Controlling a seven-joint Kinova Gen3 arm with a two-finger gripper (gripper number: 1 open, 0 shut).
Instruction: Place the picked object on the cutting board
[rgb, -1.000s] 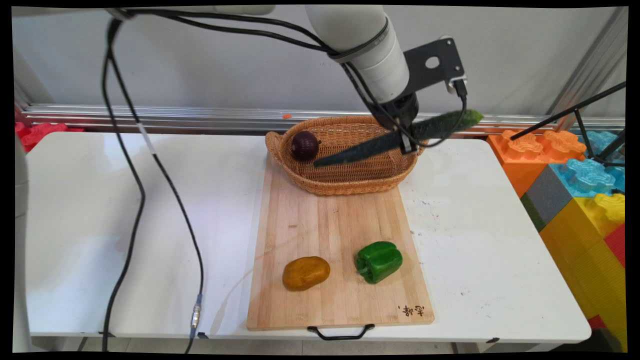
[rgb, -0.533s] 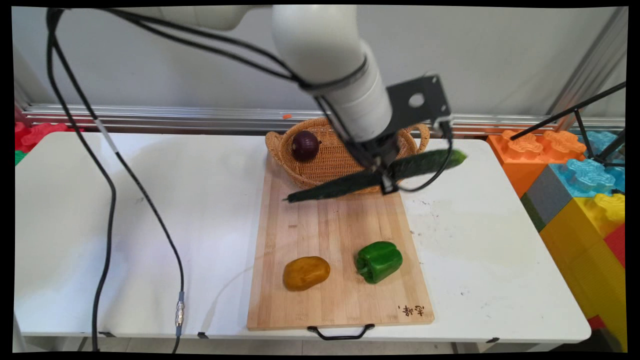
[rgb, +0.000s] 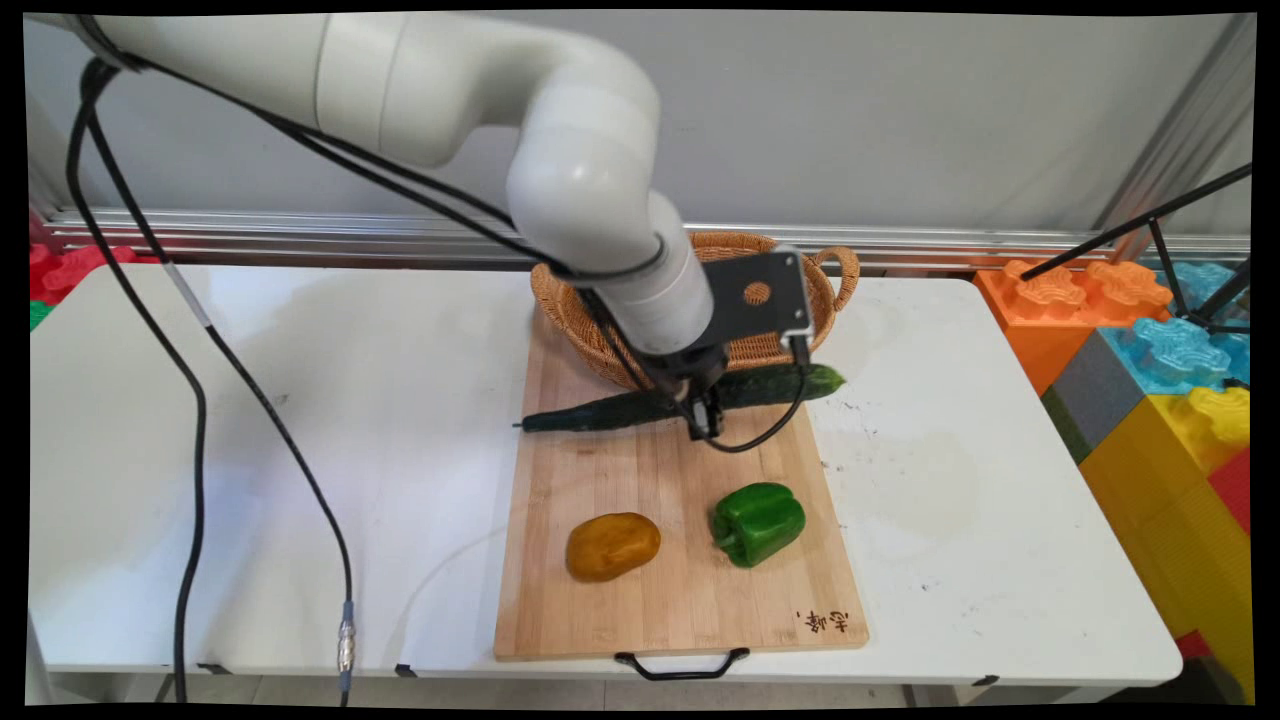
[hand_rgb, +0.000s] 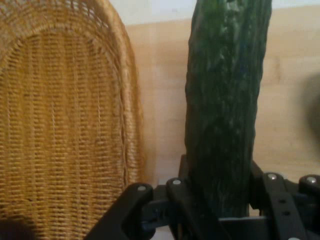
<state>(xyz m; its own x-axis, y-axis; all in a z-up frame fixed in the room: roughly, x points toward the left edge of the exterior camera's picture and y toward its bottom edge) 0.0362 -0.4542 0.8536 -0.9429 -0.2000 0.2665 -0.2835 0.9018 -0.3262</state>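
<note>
A long dark green cucumber (rgb: 620, 408) lies almost level just above the far end of the wooden cutting board (rgb: 660, 590), right in front of the wicker basket (rgb: 835, 268). My gripper (rgb: 700, 418) is shut on the cucumber near its middle. In the hand view the cucumber (hand_rgb: 225, 100) rises from between the black linkage, with the basket (hand_rgb: 60, 125) to its left and the board (hand_rgb: 160, 100) behind. A green bell pepper (rgb: 757, 522) and a yellow-brown potato (rgb: 612, 546) rest on the board's near half.
The arm hides most of the basket's inside. Black cables (rgb: 190, 400) hang over the table's left half. Large coloured toy blocks (rgb: 1160, 380) stand past the table's right edge. A black handle (rgb: 680, 664) sticks out at the board's near edge.
The gripper has carried the cucumber down and toward the near left, from over the basket to just above the board's far end. The arm now covers the purple onion in the basket.
</note>
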